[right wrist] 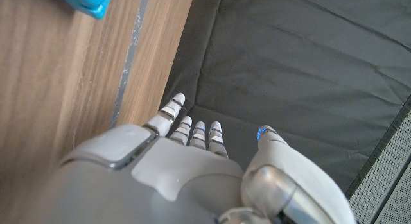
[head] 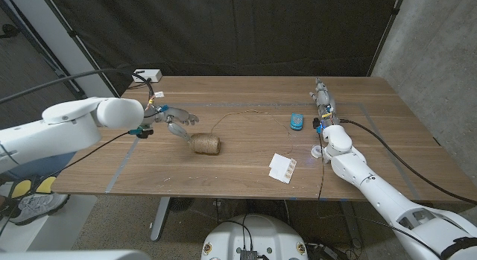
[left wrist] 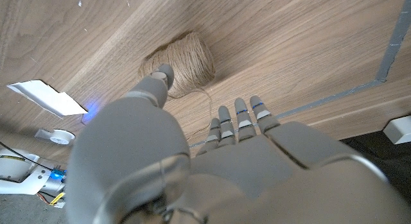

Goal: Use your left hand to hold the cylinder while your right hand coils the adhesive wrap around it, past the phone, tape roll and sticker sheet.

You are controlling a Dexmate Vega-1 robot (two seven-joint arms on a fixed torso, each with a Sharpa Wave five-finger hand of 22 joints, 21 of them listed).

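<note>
Left hand [head: 170,118] hovers just beside the cylinder [head: 206,144], a spool wound in brown twine lying on its side near the middle of the tabletop [head: 246,182]; its fingers are spread and hold nothing, and the left wrist view shows the thumb reaching toward the spool's lower left edge, though whether it touches I cannot tell. That placement suits the holding role: the hand comes in from the robot's left, leaving the spool's other side free. A loose strand [head: 237,117] runs from the spool toward the far side of the tabletop, probably the wrap's free end, laid out where the other hand could pick it up. The right hand [head: 323,100] is stretched out near the far right edge, well apart from the spool, fingers extended and loosely apart, holding nothing; the right wrist view shows them reaching past the table's edge toward the dark curtain. A blue item [head: 297,121] lies near it, a small white tape roll [head: 317,150] sits beside the forearm, and a white sticker sheet [head: 282,167] lies closer to the front edge. Bare wood between these three and the spool gives fair room for the right hand to cross, if it lifts over them.
</note>
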